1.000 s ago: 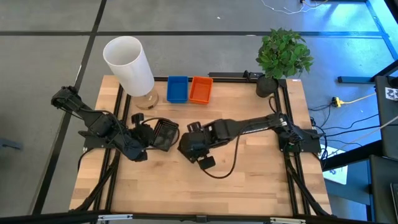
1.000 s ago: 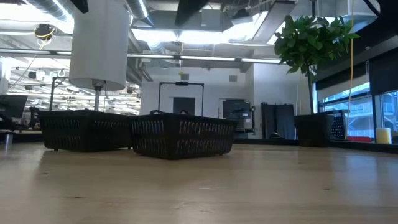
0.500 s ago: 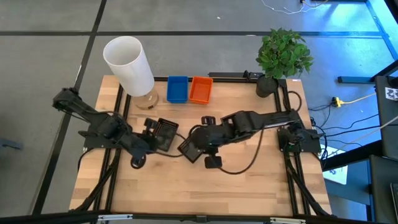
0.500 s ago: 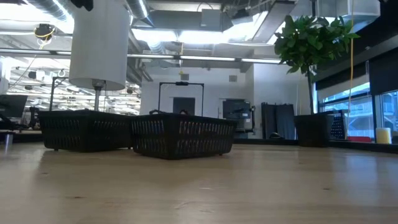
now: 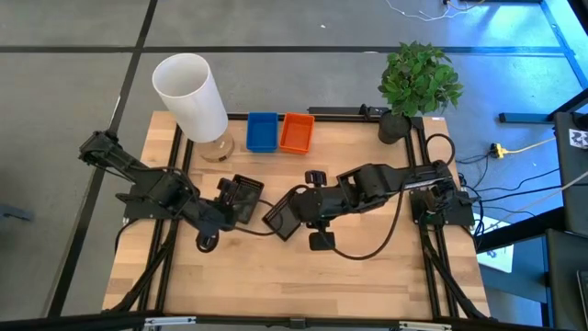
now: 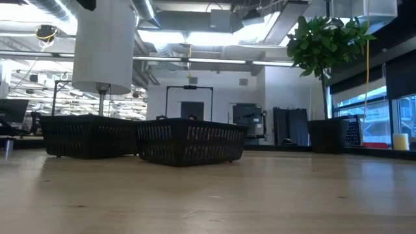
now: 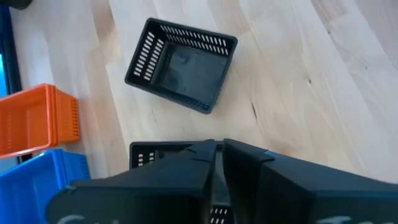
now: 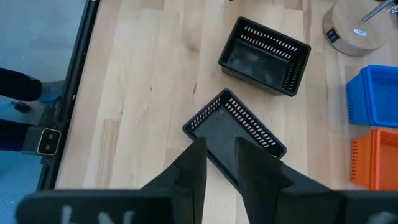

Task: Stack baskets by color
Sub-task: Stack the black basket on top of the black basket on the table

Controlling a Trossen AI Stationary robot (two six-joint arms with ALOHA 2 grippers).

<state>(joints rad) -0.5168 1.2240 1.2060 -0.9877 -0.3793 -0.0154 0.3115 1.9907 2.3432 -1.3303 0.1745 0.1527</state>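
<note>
I look down on a light wooden table (image 5: 303, 267) framed by black rails, set on a grey floor (image 5: 276, 23) crossed by dark seams. Past my tools' far reach stand a tall white cylinder (image 5: 189, 95) and a potted green plant (image 5: 418, 81). Cables (image 5: 501, 152) trail over the floor on the plant's side. At table height I see the room beyond — ceiling ducts (image 6: 195, 16) under bright strip lights, a dark doorway (image 6: 190, 104), and blue-lit windows (image 6: 380, 107).

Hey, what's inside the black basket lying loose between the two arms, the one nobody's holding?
The free black basket shows only its bare dark floor; nothing is inside. Whatever lies beneath it is hidden by the basket itself.
</note>
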